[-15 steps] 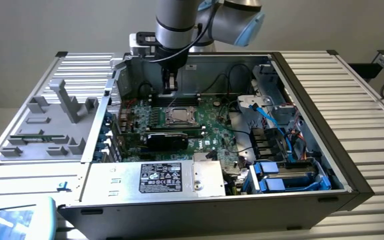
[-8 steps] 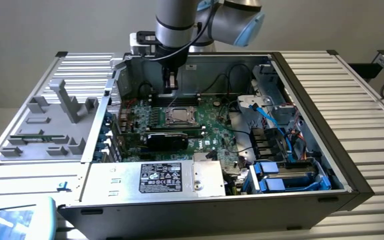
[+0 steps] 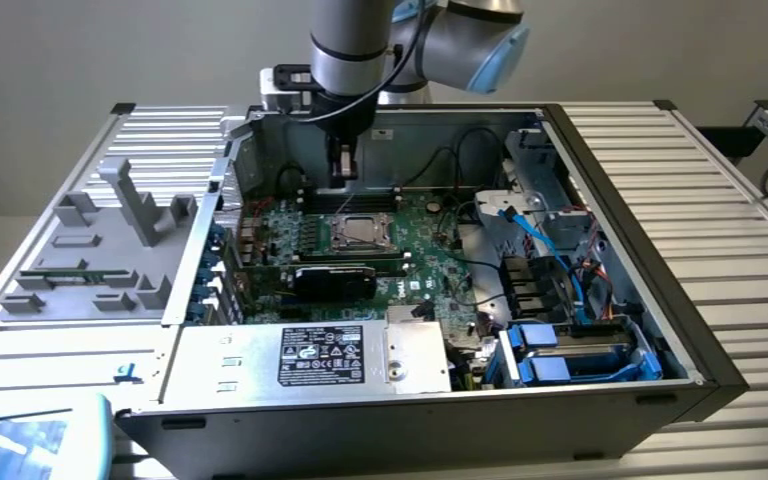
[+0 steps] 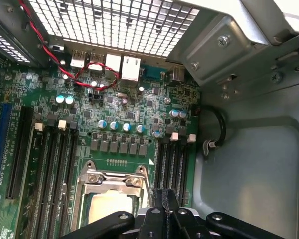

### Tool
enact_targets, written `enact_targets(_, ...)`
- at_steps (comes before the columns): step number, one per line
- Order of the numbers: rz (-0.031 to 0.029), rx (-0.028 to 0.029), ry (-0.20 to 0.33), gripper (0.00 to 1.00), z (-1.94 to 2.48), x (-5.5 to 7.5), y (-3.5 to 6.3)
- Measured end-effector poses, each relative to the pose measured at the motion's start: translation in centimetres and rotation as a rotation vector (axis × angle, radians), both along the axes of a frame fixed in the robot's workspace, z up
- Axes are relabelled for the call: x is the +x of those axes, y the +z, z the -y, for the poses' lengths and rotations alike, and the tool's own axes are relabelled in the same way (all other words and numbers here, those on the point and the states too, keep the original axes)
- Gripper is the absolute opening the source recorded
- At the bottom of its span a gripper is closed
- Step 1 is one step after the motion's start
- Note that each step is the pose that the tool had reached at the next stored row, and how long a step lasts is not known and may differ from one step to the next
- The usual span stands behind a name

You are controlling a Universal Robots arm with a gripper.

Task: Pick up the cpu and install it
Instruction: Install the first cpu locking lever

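Observation:
The cpu [image 3: 355,233] lies flat in the socket in the middle of the green motherboard [image 3: 418,285], its silver top showing inside the metal retaining frame. In the wrist view the cpu [image 4: 109,206] appears as a pale square under that frame [image 4: 112,180]. My gripper [image 3: 341,172] hangs inside the open computer case, above the board and just behind the socket, near the back wall. Its black fingers [image 4: 164,200] are pressed together, shut with nothing between them, beside the socket's edge.
A silver power supply box [image 3: 337,355] with a label sits at the case's front. Black memory slots [image 4: 172,162] flank the socket. Blue cables [image 3: 544,240] and drive bays [image 3: 571,355] crowd the exterior view's right. A grey fixture tray [image 3: 104,250] lies at the left.

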State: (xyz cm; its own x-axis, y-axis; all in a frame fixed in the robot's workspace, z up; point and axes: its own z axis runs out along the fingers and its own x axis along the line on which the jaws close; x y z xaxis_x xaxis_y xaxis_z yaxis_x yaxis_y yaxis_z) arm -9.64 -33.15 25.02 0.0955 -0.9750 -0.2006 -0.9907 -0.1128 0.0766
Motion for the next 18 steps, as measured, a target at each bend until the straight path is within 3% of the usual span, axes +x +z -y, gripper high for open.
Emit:
enact_targets(2,0.0038,-0.0012,0.0,0.12,0.02,0.0,-0.15)
enact_targets(7,0.0065,-0.0003,-0.001,0.12,0.03,-0.03,-0.31)
enact_targets(10,0.0068,0.0067,-0.001,0.12,0.04,-0.04,-0.36)
enact_targets(15,0.0089,0.0112,-0.005,0.12,0.33,0.0,-0.48)
enact_targets(18,0.0082,0.0101,-0.007,0.12,0.72,0.0,-0.46)
